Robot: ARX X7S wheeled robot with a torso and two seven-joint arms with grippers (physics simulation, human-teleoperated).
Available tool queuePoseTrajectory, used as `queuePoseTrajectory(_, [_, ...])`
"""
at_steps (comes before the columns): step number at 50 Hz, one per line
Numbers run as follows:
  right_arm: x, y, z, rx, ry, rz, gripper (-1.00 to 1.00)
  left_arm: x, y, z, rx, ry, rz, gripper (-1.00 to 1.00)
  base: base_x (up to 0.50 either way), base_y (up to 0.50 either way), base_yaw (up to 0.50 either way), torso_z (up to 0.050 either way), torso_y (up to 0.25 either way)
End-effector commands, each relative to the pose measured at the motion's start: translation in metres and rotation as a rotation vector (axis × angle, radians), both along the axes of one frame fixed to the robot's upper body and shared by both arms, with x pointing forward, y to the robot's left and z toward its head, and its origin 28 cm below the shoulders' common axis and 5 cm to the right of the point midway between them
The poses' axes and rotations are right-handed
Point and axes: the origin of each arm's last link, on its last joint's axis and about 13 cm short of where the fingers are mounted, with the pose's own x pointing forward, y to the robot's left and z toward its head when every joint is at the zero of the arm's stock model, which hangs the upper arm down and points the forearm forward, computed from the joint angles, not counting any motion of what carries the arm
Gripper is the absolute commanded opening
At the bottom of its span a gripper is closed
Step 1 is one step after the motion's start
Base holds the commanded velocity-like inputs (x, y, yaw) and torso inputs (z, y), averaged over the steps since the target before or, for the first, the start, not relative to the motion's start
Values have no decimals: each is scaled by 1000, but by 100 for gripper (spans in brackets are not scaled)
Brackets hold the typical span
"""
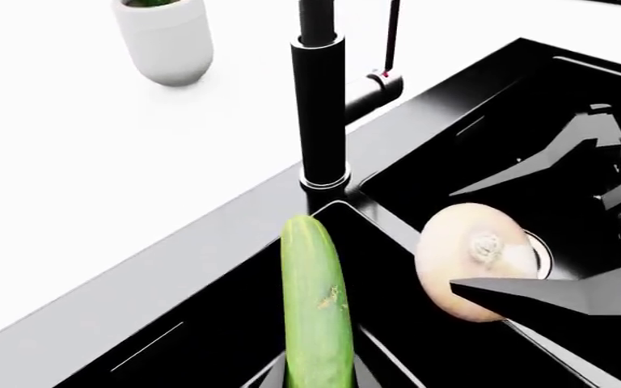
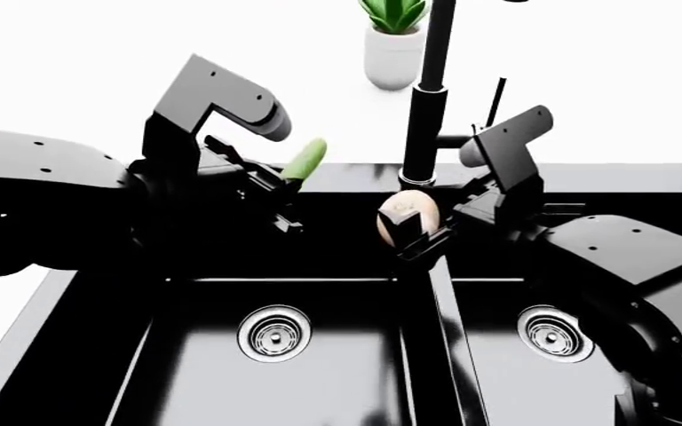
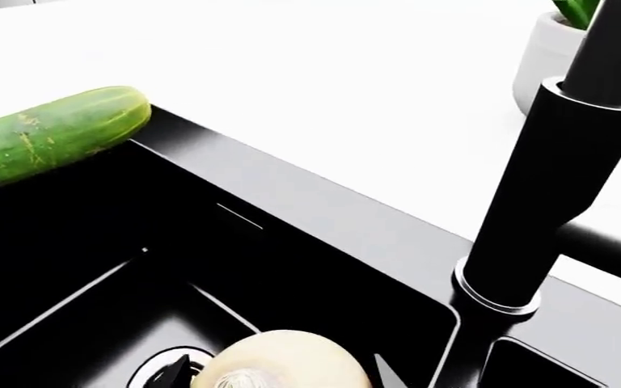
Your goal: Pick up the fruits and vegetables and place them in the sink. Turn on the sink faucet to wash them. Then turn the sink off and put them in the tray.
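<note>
My left gripper (image 2: 284, 188) is shut on the stubby green cucumber (image 2: 305, 161), which it holds above the back left of the black double sink (image 2: 187, 382). In the left wrist view the cucumber (image 1: 316, 307) sticks out from between the jaws over the basin. My right gripper (image 2: 415, 234) is shut on the pale onion (image 2: 407, 213), over the divider just in front of the black pillar faucet (image 2: 428, 98). The faucet's thin side lever (image 2: 497, 98) stands behind my right wrist. The tray is out of view.
A white pot with a green plant (image 2: 394, 44) stands on the white counter behind the faucet. Each basin has a round steel drain (image 2: 274, 333), (image 2: 554, 333). My two arms crowd the back edge of the sink.
</note>
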Motion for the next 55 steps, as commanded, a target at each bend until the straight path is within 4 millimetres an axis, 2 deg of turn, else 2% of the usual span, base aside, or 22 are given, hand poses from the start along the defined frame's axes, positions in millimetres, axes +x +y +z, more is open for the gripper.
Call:
queuePoseTrajectory(1, [2, 1, -1, -8, -15, -7, -100, -2, 0, 0, -3, -2, 2, -100, 0, 0, 0, 0, 0])
queuePoseTrajectory(4, [2, 2, -2, -11, -13, -6, -100, -3, 0, 1, -3, -4, 2, -100, 236, 500, 0, 0, 0])
queuePoseTrajectory(31, [3, 7, -6, -20, 26, 17, -100, -6, 0, -2, -12, 0, -3, -100, 66, -18, 0, 0, 0])
queuePoseTrajectory(47, [37, 27, -29, -219, 198, 183, -100, -11, 6, 2, -39, -25, 44, -100, 0, 0, 0, 0, 0])
queuePoseTrajectory(55, [46, 43, -34, -303, 261, 306, -100, -16, 21, 10, -80, -78, 126, -100, 0, 0, 0, 0, 1])
